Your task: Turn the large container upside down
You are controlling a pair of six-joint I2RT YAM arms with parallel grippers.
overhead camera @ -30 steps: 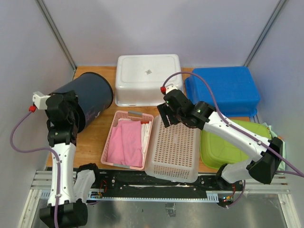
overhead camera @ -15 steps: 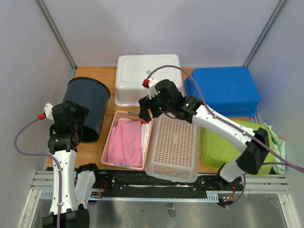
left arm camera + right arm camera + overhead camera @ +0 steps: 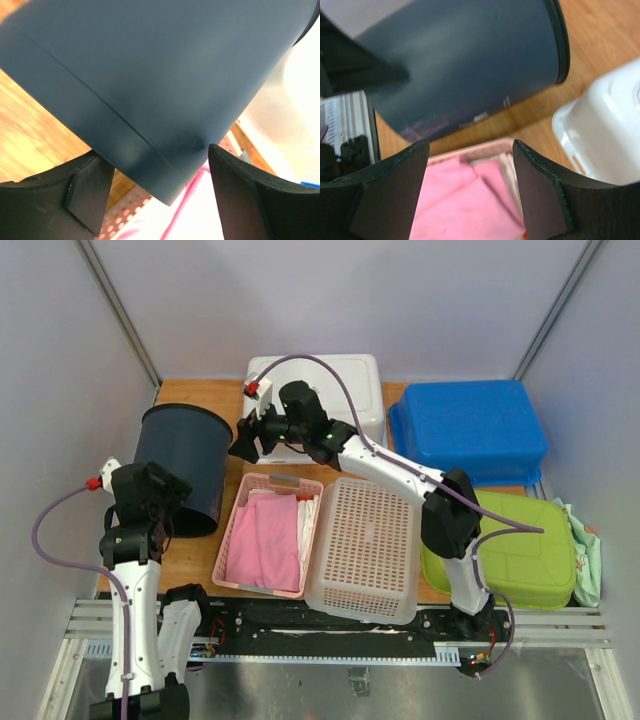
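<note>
The dark-blue bucket [image 3: 185, 465] stands at the left of the worktop [image 3: 200, 545], seemingly mouth-down, with the jaws of the left arm [image 3: 135, 540] spread wide at its near rim and those of the right arm [image 3: 370, 460] spread empty just right of it, moving in to grip its top rim, so the handling is not nearly finished.
</note>
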